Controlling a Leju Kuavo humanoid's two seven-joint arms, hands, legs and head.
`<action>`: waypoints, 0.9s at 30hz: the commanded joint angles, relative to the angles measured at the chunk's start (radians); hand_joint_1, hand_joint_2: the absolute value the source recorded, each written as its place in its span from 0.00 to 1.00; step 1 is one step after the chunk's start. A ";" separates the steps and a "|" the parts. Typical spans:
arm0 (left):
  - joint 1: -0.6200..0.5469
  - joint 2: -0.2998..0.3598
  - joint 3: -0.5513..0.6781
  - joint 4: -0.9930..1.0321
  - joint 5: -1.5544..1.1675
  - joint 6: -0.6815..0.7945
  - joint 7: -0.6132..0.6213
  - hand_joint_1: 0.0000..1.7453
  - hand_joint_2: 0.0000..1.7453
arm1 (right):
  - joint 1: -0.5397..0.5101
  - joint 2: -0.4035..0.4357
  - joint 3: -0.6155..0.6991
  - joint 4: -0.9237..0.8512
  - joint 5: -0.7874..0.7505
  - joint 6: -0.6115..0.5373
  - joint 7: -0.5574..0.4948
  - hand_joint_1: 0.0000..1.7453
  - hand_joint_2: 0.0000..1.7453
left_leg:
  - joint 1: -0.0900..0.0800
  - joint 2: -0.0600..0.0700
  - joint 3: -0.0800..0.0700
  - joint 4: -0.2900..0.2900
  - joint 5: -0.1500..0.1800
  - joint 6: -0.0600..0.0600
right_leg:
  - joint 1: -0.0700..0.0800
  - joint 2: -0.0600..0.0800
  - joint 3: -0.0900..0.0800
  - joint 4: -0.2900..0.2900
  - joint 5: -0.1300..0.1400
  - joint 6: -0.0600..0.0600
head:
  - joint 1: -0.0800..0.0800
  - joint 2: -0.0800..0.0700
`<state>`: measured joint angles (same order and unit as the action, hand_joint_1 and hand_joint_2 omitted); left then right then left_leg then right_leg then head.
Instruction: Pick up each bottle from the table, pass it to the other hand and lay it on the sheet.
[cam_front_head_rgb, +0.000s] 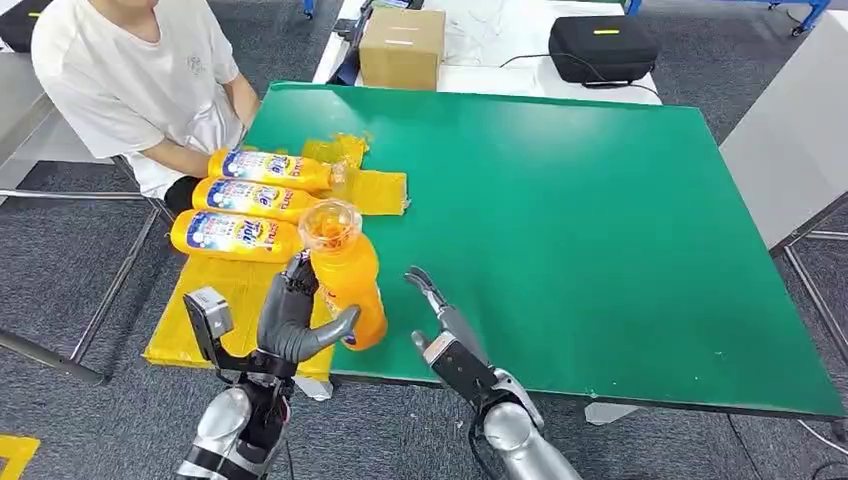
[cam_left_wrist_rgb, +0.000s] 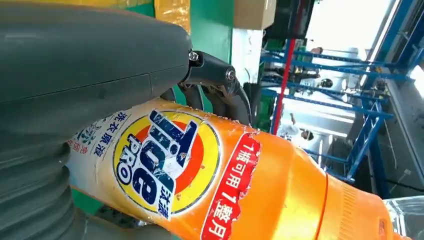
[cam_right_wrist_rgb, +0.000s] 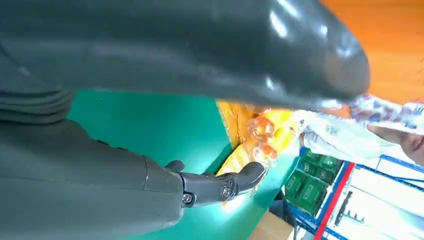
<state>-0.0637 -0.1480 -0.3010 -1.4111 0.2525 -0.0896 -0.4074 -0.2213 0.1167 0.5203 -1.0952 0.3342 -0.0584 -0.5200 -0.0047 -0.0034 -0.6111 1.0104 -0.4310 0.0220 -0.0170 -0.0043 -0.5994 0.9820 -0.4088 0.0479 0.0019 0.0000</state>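
Green tabletop under me: my left hand grips the orange plastic detergent bottle upright, cap up, while my right hand waits empty, fingers apart, just beside. Yellow sheet lies left.

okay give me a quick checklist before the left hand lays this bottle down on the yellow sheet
1. Left hand grips the orange bottle: ok.
2. Right hand open, apart from the bottle: ok.
3. Bare space on the yellow sheet nearer the robot than the three laid bottles: ok.
4. Bottle turned flat for laying: not ok, it is held roughly upright with its clear cap end towards the camera.
5. Person out of the way: cannot tell; seated right beside the sheet, forearm next to the farthest laid bottle.
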 joint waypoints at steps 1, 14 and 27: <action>-0.044 0.024 0.018 0.052 -0.003 0.001 -0.001 1.00 1.00 | -0.022 -0.016 -0.017 0.008 -0.004 -0.001 -0.003 0.00 0.00 | 0.000 -0.001 0.002 0.000 -0.001 -0.001 | 0.001 0.000 0.003 0.000 -0.001 -0.001 | 0.000 0.000; -0.056 0.037 0.014 0.061 -0.031 -0.033 0.007 1.00 1.00 | -0.013 -0.012 -0.088 0.019 -0.031 -0.012 -0.022 0.00 0.00 | 0.001 -0.001 0.005 -0.001 -0.001 -0.002 | 0.002 -0.001 0.005 -0.001 -0.002 -0.002 | 0.000 0.000; -0.260 0.076 -0.014 0.359 -0.928 0.454 0.241 1.00 1.00 | 0.111 -0.022 -0.134 -0.174 0.009 -0.011 -0.024 0.00 0.00 | 0.001 -0.004 0.003 -0.001 0.000 -0.001 | 0.001 -0.004 0.004 -0.001 -0.001 -0.002 | 0.000 0.000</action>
<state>-0.1676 -0.1118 -0.3277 -1.3105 -0.5102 0.3132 -0.2921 -0.1928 0.1156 0.4429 -1.1300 0.3342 -0.0690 -0.5447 -0.0047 -0.0034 -0.6108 1.0105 -0.4309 0.0221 -0.0169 -0.0042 -0.5995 0.9820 -0.4087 0.0479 0.0015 0.0000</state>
